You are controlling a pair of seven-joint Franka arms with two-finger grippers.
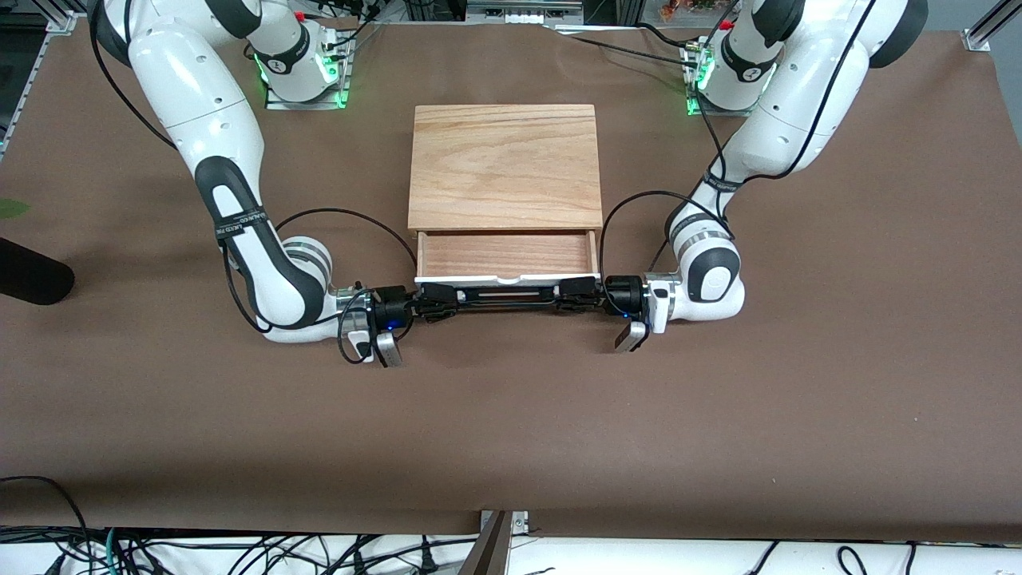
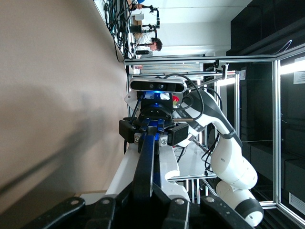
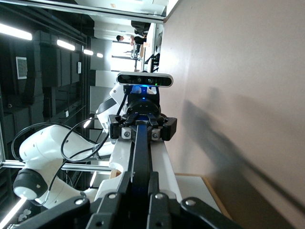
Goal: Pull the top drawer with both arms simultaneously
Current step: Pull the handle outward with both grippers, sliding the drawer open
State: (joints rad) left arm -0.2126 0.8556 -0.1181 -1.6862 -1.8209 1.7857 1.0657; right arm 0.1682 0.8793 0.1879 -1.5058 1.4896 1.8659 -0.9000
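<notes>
The top drawer (image 1: 507, 254) of the wooden cabinet (image 1: 505, 164) stands pulled out toward the front camera, showing its light wood interior. Its white front panel (image 1: 479, 280) carries a long black handle (image 1: 507, 296). My right gripper (image 1: 445, 303) is shut on the handle's end toward the right arm's side. My left gripper (image 1: 565, 299) is shut on the other end. In the left wrist view my left gripper (image 2: 144, 193) clamps the handle (image 2: 146, 157), with the right gripper (image 2: 152, 129) at its other end. The right wrist view shows my right gripper (image 3: 141, 191) on the handle (image 3: 140, 152).
Brown table cover (image 1: 511, 431) lies all round the cabinet. Both arms' bases stand at the back, either side of the cabinet. A dark object (image 1: 32, 275) lies at the table edge at the right arm's end. Cables run along the front edge.
</notes>
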